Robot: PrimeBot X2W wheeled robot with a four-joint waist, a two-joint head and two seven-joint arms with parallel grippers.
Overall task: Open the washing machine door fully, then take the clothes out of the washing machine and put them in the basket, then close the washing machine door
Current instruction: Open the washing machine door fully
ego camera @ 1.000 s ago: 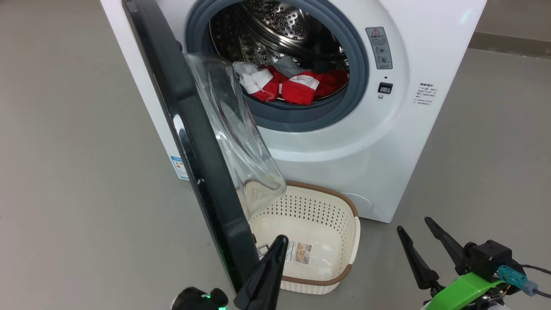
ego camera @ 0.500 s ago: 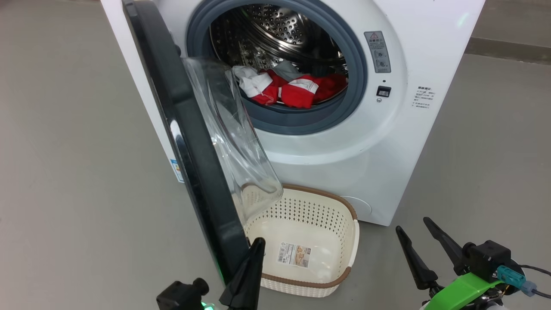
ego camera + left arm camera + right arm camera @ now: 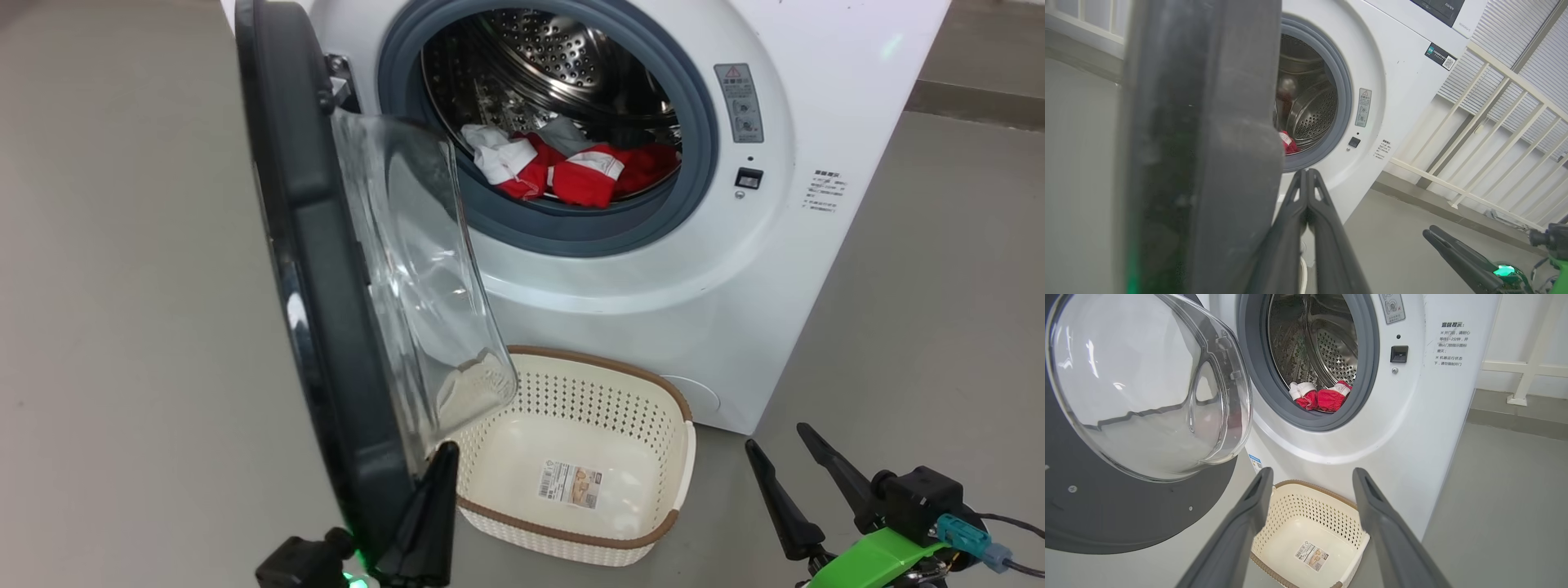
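The right end effector (image 3: 777,438) has two long, dark, pointy fingers (image 3: 780,498), a bright green part (image 3: 873,554), a black block (image 3: 918,498), a blue-green plug (image 3: 967,535) and a thin black cable (image 3: 1012,519). The left end effector (image 3: 445,461) has a small green light (image 3: 351,576).

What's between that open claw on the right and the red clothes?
In the right wrist view, the empty basket, then the washing machine's white front and grey seal.

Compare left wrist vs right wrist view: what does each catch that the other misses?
Left wrist: the washing machine door edge-on, the shut left gripper next to it, a QR label up top. Right wrist: the door's glass bowl, the basket empty with its paper label. Both: the washing machine, its steel drum, the red clothes inside, the open right gripper.
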